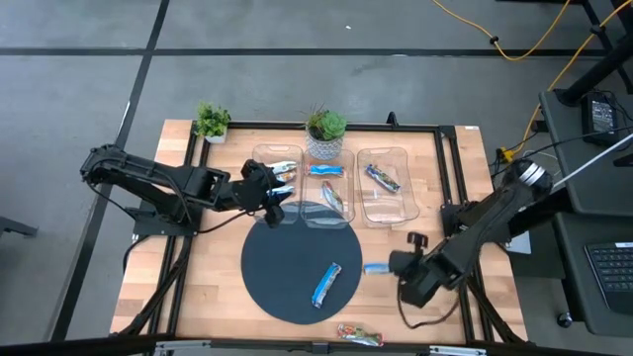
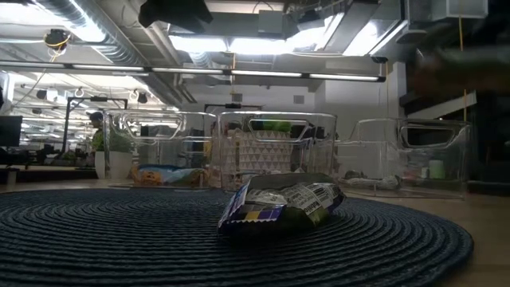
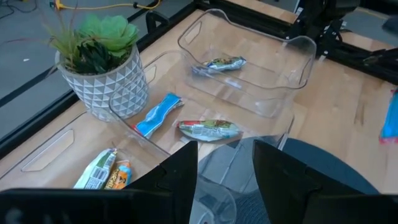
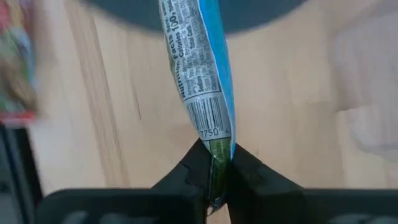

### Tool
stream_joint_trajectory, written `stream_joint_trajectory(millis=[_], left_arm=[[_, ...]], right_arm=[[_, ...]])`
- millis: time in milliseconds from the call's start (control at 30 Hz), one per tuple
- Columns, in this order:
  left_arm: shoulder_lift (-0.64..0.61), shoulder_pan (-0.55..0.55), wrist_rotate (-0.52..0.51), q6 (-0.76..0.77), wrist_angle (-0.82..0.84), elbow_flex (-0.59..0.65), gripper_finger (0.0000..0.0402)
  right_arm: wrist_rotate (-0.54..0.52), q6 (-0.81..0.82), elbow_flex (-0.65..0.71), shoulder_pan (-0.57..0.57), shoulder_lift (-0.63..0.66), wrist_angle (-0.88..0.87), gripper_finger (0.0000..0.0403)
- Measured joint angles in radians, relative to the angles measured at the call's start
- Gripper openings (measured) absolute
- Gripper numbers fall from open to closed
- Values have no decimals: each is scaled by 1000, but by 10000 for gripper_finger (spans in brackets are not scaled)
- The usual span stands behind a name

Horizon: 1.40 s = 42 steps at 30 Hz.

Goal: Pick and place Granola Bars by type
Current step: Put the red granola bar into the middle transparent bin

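Observation:
My right gripper [image 4: 216, 163] is shut on a light blue-white bar [image 1: 376, 267] over the bare wood just right of the round dark mat [image 1: 277, 297]. My left gripper [image 3: 225, 171] is open and hovers at the mat's far edge, by the near walls of the left bin [image 1: 275, 158] and middle bin [image 1: 329, 210], touching nothing. Another blue-white bar [image 1: 326, 284] lies flat on the mat. An orange-red bar [image 1: 359, 336] lies at the table's near edge. The left bin holds bars [image 3: 102, 171], the middle bin two [image 3: 155, 115], the right bin one [image 3: 217, 64]. My right gripper pinches the light blue-white bar by its crimped end [image 4: 216, 148] between the two fingertips [image 4: 194, 165]. The fingers run along the bar, which sticks out ahead of them toward the mat. Whether its far end rests on the wood I cannot tell.
Three clear bins stand side by side at the mat's far edge, the right one [image 1: 384, 203] nearest the right arm. A white potted plant [image 1: 326, 133] stands behind the middle bin and a small plant [image 1: 211, 121] at the far left corner. A black frame borders the table.

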State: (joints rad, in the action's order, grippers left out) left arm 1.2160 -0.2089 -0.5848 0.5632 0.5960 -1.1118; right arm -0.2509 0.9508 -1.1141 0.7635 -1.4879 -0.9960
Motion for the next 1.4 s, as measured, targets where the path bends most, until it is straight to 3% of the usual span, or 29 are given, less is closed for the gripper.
stream_joint_trajectory(millis=[267,600,733,933,1133,1400], left_arm=[[0,0,-16,-18,-54,0,145],[9,0,2,-237,-372,0,145],[33,15,86,-331,-499,0,146],[77,70,219,-349,-620,0,160],[118,106,295,-342,-727,0,196],[130,120,324,-342,-804,0,236]], right_arm=[[-240,96,0,-5,225,-15,37],[-365,31,0,-60,407,16,39],[-377,-72,0,-101,446,57,35],[-376,-222,0,-172,484,123,27],[-346,-327,0,-247,508,155,42],[-255,-474,0,-356,509,232,27]])
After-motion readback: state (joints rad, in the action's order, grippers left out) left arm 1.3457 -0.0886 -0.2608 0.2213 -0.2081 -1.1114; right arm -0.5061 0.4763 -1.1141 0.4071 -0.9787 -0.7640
